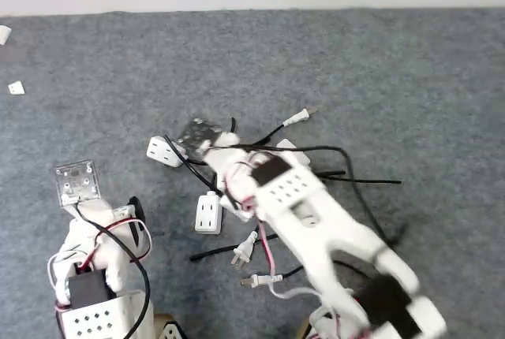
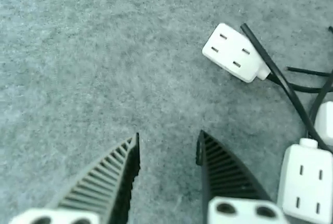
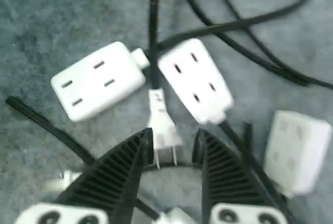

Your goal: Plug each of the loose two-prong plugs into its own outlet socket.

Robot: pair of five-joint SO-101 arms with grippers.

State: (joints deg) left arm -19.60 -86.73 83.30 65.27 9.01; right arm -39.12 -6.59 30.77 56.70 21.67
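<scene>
A white two-prong plug [image 3: 164,136] lies between the fingers of my right gripper [image 3: 174,140], prongs toward the camera. The jaws stand open around it, with a gap on one side. Just beyond it are two white outlet sockets [image 3: 99,86] [image 3: 195,86], and a third [image 3: 296,151] lies off to the side. My left gripper [image 2: 167,143] is open over bare carpet, apart from a white socket [image 2: 234,52] and another [image 2: 307,179]. In the high view, loose plugs lie at the back [image 1: 298,117] and in front [image 1: 246,251] [image 1: 260,280].
Black cables [image 1: 347,177] tangle around the sockets and under the right arm [image 1: 300,205]. The left arm [image 1: 95,276] sits at the front left. Grey carpet [image 1: 394,71] covers the table. Small white scraps [image 1: 16,87] lie at the far left.
</scene>
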